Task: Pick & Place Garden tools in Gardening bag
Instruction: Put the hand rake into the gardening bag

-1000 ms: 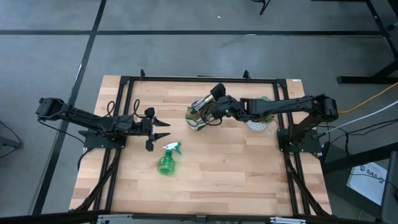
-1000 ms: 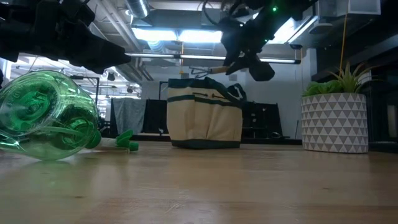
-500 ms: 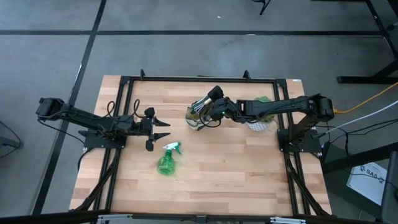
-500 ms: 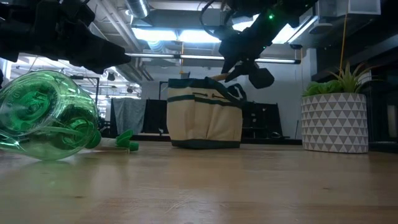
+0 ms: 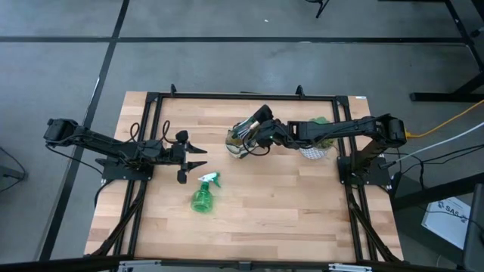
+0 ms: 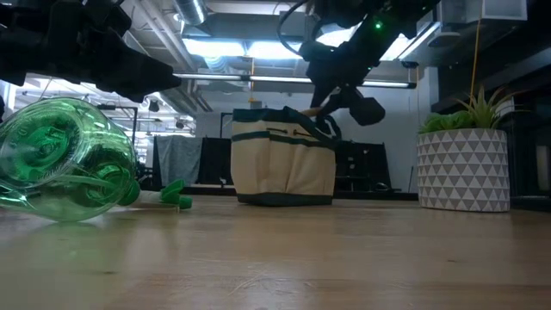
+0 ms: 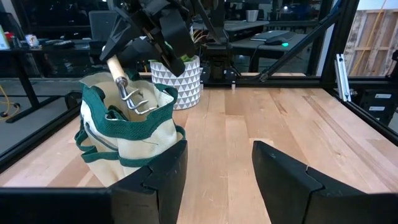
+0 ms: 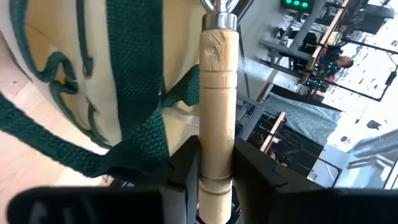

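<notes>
The beige gardening bag [image 5: 240, 140] with green trim stands on its base at the table's far middle, also seen in the low view as the bag [image 6: 282, 168]. My right gripper [image 5: 259, 125] hovers over its mouth, shut on the small rake [image 7: 124, 84]. The rake's metal tines [image 7: 135, 102] are inside the bag's mouth. The green spray bottle [image 5: 203, 195] lies on its side on the table. My left gripper [image 5: 198, 159] waits open just beyond the bottle, pointing level toward the bag. My right gripper pinches the rake's wooden handle [image 8: 216, 140] between its two fingers, near the handle's free end. It comes from the table's right side, slanting downward. The rake is lifted clear and slants down from the fingers, tines lowest, within the bag's mouth.
A potted plant in a white patterned pot [image 5: 316, 148] stands right of the bag, under my right arm. A black metal frame [image 5: 151, 102] runs around the tabletop. Bare wood lies on the near half, right of the bottle.
My right gripper has tipped downward and sunk a little toward the bag, still shut on the rake. The rake, held nearly level above the bag a second ago, now slants down with its tines in the bag's mouth.
</notes>
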### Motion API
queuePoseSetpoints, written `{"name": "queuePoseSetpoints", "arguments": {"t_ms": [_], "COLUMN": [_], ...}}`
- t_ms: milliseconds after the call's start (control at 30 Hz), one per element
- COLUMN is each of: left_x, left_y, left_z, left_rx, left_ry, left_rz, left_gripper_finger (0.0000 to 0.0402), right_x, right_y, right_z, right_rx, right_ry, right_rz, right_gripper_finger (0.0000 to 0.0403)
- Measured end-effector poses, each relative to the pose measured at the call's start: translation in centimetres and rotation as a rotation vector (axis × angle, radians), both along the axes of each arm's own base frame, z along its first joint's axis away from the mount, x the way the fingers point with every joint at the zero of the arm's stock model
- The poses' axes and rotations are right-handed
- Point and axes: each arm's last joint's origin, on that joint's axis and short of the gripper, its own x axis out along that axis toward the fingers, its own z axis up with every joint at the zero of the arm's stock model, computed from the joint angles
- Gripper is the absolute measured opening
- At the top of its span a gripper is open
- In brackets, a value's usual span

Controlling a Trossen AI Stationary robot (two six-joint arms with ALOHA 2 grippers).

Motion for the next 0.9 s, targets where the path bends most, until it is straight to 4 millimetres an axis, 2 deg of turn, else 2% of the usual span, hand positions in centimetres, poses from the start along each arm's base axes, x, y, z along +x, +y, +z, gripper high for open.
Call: {"name": "queuePoseSetpoints", "arguments": {"t_ms": [900], "left_x": [0.00], "left_y": [0.00], "left_z": [0.00], "left_rx": [0.000], "left_ry": [0.000], "left_rz": [0.000], "left_gripper_finger": [0.0178], "right_x": [0.01], "right_y": [0.00], "right_z": [0.03], "right_rx": [0.005], "right_ry": [-0.007], "right_rz": [-0.002], "right_gripper_finger": [0.0094]}}
